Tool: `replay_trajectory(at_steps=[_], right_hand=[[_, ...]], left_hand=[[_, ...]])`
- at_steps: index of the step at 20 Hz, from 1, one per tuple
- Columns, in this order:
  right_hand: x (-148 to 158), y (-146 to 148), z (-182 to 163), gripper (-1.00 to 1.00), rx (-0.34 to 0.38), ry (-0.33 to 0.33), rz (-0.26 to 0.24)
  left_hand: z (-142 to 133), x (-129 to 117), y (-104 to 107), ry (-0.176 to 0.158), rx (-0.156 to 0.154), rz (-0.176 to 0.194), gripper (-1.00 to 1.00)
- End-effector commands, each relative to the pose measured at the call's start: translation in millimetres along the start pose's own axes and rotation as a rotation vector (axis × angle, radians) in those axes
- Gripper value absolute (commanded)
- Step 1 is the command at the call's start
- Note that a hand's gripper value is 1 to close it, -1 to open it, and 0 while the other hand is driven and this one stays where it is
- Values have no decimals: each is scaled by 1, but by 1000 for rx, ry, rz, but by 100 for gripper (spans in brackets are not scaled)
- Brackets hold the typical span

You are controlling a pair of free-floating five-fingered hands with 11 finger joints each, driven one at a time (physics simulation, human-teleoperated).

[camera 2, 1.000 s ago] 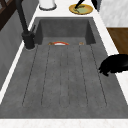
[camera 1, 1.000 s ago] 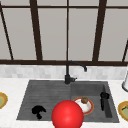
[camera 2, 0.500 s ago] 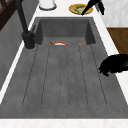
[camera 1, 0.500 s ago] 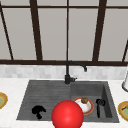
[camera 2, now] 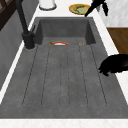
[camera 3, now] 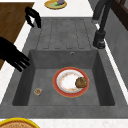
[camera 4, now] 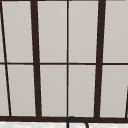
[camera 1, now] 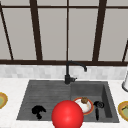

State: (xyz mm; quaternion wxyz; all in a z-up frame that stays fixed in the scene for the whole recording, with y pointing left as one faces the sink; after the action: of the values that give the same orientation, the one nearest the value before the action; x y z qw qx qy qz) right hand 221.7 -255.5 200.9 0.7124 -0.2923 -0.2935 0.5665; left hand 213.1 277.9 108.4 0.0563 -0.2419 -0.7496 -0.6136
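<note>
My left hand (camera 1: 37, 110) hovers over the front of the ribbed drainboard (camera 1: 45, 96) with its fingers curled and nothing in them. It also shows near the drainboard's front edge as the left hand (camera 2: 115, 66) and farther off as the left hand (camera 3: 33, 16). My right hand (camera 3: 12, 56) hangs at the basin's front rim with straight, spread fingers pointing over the basin. The same right hand (camera 1: 97, 113) (camera 2: 97, 5) touches nothing. In the basin lies a red-rimmed white plate (camera 3: 70, 81) (camera 1: 83, 106) bearing a brown lump of food (camera 3: 81, 82). A red ball (camera 1: 67, 115) stands in front of the sink's middle.
A black faucet (camera 1: 68, 72) (camera 3: 101, 25) rises behind the sink. A small round item (camera 3: 38, 91) lies on the basin floor. Yellow plates rest on the counter at the left (camera 1: 2, 100) and the right (camera 1: 123, 110). A white container (camera 2: 47, 3) stands by the right one.
The right hand has shifted slightly by the basin's front rim. The left hand, plate and ball have not moved.
</note>
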Motion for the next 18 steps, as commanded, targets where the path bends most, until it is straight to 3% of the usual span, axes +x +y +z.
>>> replay_trajectory(at_steps=[1,6,9,11,13,15,18], right_hand=[[7,18,14,-100,-2,-28,44],[17,45,36,-100,-36,-10,30],[20,52,40,-100,-149,15,51],[26,56,43,-100,-177,20,60],[24,60,46,-100,-168,7,43],[22,59,44,-100,-89,19,-22],[25,61,44,-100,-100,5,-10]], left_hand=[[0,0,0,0,0,0,0],[0,0,0,0,0,0,0],[0,0,0,0,0,0,0],[0,0,0,0,0,0,0],[0,0,0,0,0,0,0],[0,0,0,0,0,0,0],[0,0,0,0,0,0,0]])
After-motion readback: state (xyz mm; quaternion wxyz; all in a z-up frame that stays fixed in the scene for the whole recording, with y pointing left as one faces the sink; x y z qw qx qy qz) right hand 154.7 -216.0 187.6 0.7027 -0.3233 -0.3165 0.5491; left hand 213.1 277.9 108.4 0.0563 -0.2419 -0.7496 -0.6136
